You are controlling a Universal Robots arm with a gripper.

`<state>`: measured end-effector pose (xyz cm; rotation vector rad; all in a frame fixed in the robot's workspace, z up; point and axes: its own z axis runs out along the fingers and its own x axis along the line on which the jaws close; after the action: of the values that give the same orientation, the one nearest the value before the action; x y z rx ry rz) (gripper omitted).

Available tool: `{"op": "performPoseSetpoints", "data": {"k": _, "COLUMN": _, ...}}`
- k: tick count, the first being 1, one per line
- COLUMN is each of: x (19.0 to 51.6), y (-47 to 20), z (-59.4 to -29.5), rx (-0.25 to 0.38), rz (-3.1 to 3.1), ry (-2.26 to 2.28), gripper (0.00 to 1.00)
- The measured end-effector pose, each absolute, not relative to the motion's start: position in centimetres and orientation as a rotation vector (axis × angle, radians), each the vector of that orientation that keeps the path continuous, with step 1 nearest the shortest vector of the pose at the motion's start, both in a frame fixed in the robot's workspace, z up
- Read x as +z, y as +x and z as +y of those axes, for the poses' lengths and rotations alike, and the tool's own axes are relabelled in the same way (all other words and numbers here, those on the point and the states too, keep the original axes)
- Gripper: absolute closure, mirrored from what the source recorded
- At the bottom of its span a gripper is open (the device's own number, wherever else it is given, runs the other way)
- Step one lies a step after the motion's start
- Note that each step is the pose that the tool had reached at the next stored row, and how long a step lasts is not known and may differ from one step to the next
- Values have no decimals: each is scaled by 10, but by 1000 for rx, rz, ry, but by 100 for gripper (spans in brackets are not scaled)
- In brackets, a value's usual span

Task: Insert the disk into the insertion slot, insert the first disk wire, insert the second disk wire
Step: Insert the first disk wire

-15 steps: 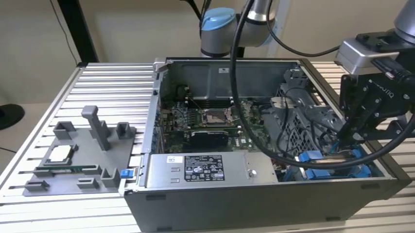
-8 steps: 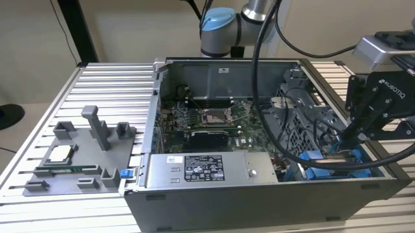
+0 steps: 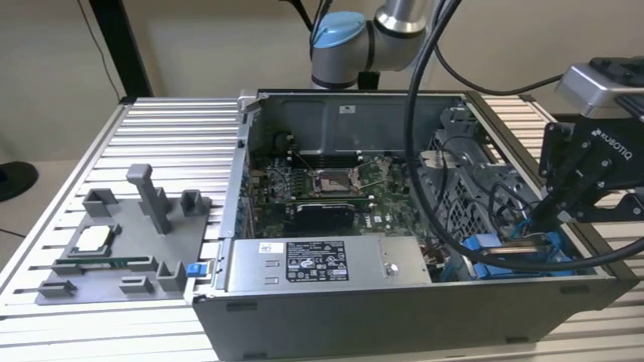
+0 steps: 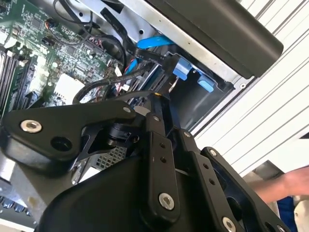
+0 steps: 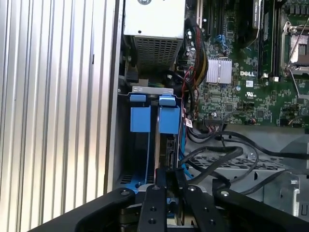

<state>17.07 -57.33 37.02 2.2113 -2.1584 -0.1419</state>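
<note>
The disk (image 5: 158, 140) stands edge-on in the insertion slot (image 5: 140, 145), between blue rails with two blue tabs (image 5: 168, 115) at its end. In the exterior view the disk (image 3: 518, 243) lies low in the case's corner on the exterior view's right, inside the blue slot (image 3: 481, 253). My gripper (image 5: 170, 175) reaches down onto the disk's near end, fingers close together on a black disk wire (image 5: 212, 153) that loops away over the drive cage. The gripper (image 3: 538, 226) (image 4: 158, 94) hangs just inside the case wall.
A grey labelled power-supply box (image 3: 302, 264) fills the case's front. The motherboard (image 3: 322, 188) lies behind it. A grey fixture tray (image 3: 111, 249) sits on the ribbed table at the exterior view's left. Thick arm cables (image 3: 421, 151) cross the case. A person's hand (image 4: 285, 183) is nearby.
</note>
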Motion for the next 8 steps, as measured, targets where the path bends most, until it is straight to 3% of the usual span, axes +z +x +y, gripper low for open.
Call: {"op": "performPoseSetpoints", "data": {"k": 8, "x": 368, "y": 171, "z": -573, "rx": -148, "rz": -2160, "ry": 2214, "gripper": 100}}
